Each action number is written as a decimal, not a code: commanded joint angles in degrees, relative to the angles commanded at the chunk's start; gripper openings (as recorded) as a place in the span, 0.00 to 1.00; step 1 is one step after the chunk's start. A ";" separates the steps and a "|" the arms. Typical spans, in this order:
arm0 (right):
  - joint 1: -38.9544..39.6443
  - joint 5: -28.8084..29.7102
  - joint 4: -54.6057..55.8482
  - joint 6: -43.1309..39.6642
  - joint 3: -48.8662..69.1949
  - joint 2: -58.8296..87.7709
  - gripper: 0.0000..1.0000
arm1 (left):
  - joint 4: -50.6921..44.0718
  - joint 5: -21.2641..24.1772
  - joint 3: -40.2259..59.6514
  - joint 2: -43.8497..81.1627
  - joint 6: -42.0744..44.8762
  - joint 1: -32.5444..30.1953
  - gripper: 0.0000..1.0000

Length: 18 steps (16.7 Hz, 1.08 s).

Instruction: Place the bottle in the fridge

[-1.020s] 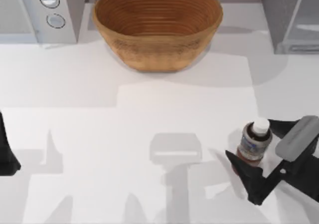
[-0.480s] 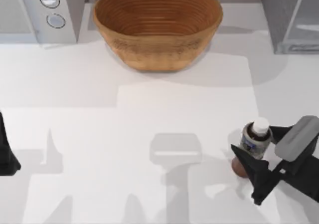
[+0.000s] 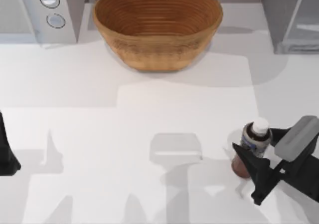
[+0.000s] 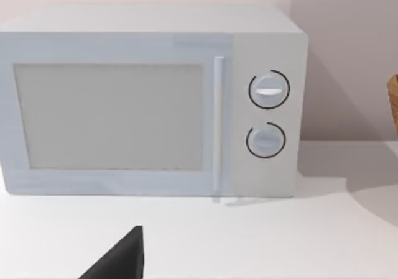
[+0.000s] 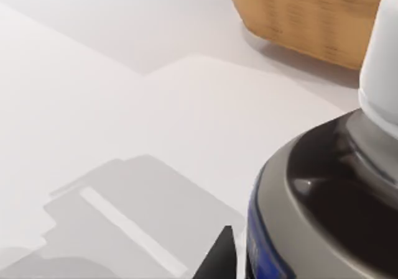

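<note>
Grasping is the step in hand: the right gripper [image 3: 260, 159] sits at the near right of the bench [image 3: 149, 114] with the bottle [image 3: 251, 148] between its two dark fingers [image 3: 250, 163], one on each side of the reddish-brown body. From the top view the fingers look drawn in against the bottle, clenched on it or very nearly so, and the bottle leans a little, its white cap toward the far side. In the right wrist view the bottle's label band and cap [image 5: 380, 61] loom right up against the camera, which fits a firm hold. Whether the base has left the bench I cannot tell.

The fridge [image 3: 291, 17] stands at the far right corner of the bench, well apart from the bottle, with the wicker basket [image 3: 157, 24] at the far middle and the microwave [image 3: 40, 12] at the far left. The next move, as I judge it, calls for lifting the bottle clear of the bench and carrying it toward the far right, keeping it upright and steering it into the fridge opening without clipping the door frame.

My left gripper [image 3: 6, 156] is parked at the left edge of the bench; whether its fingers are open I cannot tell.
</note>
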 joint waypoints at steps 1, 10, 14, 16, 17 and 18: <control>0.00 0.00 0.00 0.00 0.00 0.00 0.01 | 0.00 0.00 0.00 0.00 0.00 0.00 1.00; -1.86 -1.25 -1.99 -0.21 -0.01 -1.67 0.01 | 0.00 0.00 0.00 0.00 0.00 0.00 1.00; -9.37 -7.19 -12.04 -1.21 -0.14 -8.84 0.01 | 0.00 0.00 0.00 0.00 0.00 0.00 1.00; -13.12 -10.59 -17.01 -2.01 -0.03 -12.60 0.01 | 0.00 0.00 0.00 0.00 0.00 0.00 1.00; -14.60 -12.44 -19.13 -2.59 0.22 -14.56 0.01 | 0.00 0.00 0.00 0.00 0.00 0.00 1.00; -15.79 -14.18 -20.97 -3.23 0.51 -16.44 0.01 | 0.00 0.00 0.00 0.00 0.00 0.00 1.00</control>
